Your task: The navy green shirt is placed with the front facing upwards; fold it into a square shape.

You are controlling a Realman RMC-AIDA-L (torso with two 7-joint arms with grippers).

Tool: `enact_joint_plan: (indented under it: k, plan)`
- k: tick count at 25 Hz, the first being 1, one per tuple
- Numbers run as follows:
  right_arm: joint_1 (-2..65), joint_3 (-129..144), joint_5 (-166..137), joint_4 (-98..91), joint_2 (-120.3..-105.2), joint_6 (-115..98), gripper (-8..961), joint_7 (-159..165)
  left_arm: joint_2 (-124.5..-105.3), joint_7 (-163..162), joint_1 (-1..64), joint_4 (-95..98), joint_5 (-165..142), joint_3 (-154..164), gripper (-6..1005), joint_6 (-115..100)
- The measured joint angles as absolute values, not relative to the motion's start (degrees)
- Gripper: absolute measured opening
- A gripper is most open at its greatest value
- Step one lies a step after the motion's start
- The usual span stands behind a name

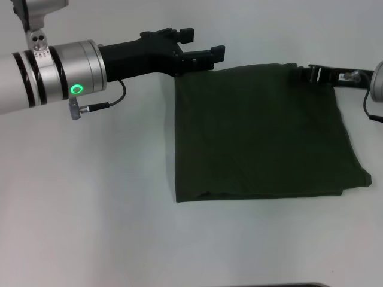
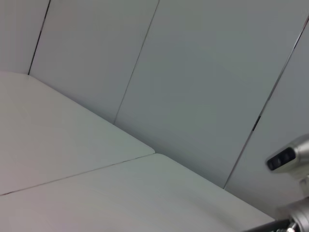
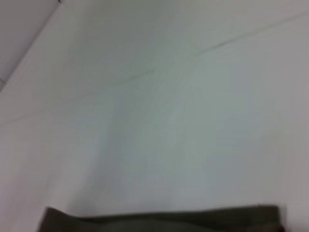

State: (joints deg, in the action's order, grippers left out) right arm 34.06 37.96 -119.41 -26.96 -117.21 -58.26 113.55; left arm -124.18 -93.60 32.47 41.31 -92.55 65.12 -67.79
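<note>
From the head we look forward and down on the table (image 1: pixel 90 227), seeing the whole folded shirt (image 1: pixel 257 131) and both arms at its far corners. Our left wrist camera sits low, tilted up across the tabletop (image 2: pixel 72 193) toward the panelled wall (image 2: pixel 193 72). Our right wrist camera hangs close over the table (image 3: pixel 169 121), catching one shirt (image 3: pixel 159 221) edge, which the head view shares.

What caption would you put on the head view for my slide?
Navy green shirt folded into a rough square on the white table, left gripper and right gripper at its far corners.
</note>
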Motion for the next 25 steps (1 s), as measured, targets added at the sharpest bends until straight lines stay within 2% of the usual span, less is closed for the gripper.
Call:
enact_joint_plan:
  k: [8, 17, 25]
  plan:
    - [28.13, 37.36, -106.88, -32.96, -116.6, -66.67, 17, 108.08, -123.95, -93.7, 31.36, 41.31, -93.12, 64.71, 937, -67.5]
    - [25.19, 32.93, -103.59, -34.42, -113.41, -74.99, 22, 107.06, -123.92, -94.26, 27.01, 41.31, -94.03, 64.57, 938, -69.93]
    - [26.04, 32.68, -103.99, -34.77, -110.81, -80.1, 334, 108.25, -123.89, -98.5, 26.06, 41.62, -100.44, 62.05, 939, -75.41]
